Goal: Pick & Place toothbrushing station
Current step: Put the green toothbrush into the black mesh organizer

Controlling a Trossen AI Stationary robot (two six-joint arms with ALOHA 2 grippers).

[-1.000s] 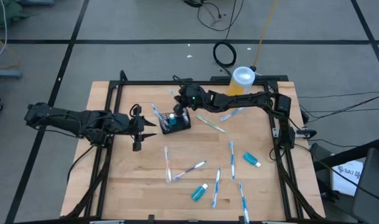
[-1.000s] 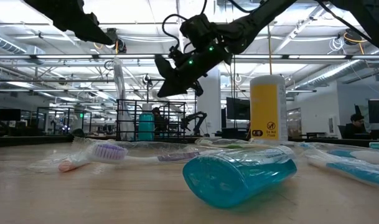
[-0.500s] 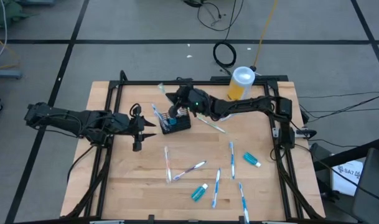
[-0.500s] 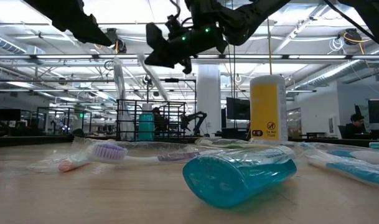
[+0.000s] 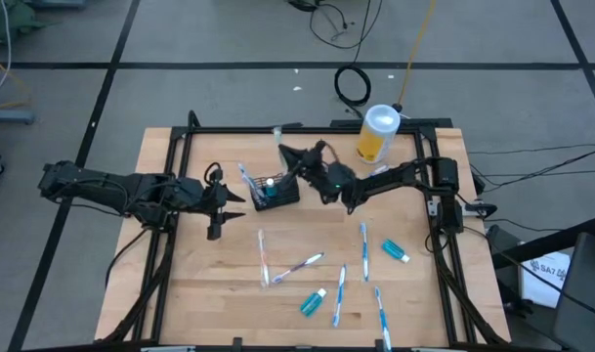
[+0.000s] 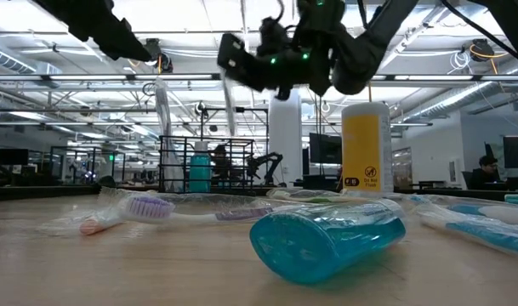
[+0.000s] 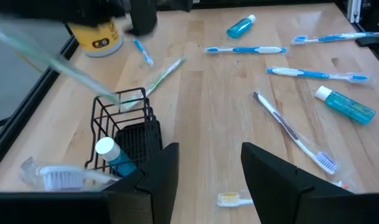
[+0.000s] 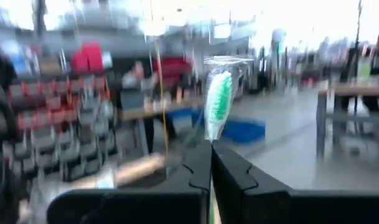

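Wooden table (image 5: 229, 293) inside a black frame, grey floor around it, big open hall showing behind in the low view. Left gripper (image 5: 217, 200) is hovering at the table's left, fingers (image 7: 270, 177) standing apart, gripping nothing; the left wrist view is showing wood and a toothbrush head between them. Just right of it the black mesh caddy (image 5: 276, 192) is sitting upright, a teal toothpaste tube (image 7: 114, 159) standing inside, one wrapped toothbrush (image 7: 58, 177) standing inside too. Right gripper (image 5: 299, 161) is hanging just right of and above the caddy, fingers pressed together on a green-bristled toothbrush (image 8: 216, 104) in clear wrap, its handle sticking out below the fingers. The right wrist view is showing that grip; the low view is giving a blurred dark shape with the toothbrush. Nearer the front edge from the right gripper, loose toothbrushes (image 5: 363, 240) and tubes (image 5: 396, 251) are lying scattered. Right of it, the yellow canister (image 5: 375, 134) is standing at the far edge.
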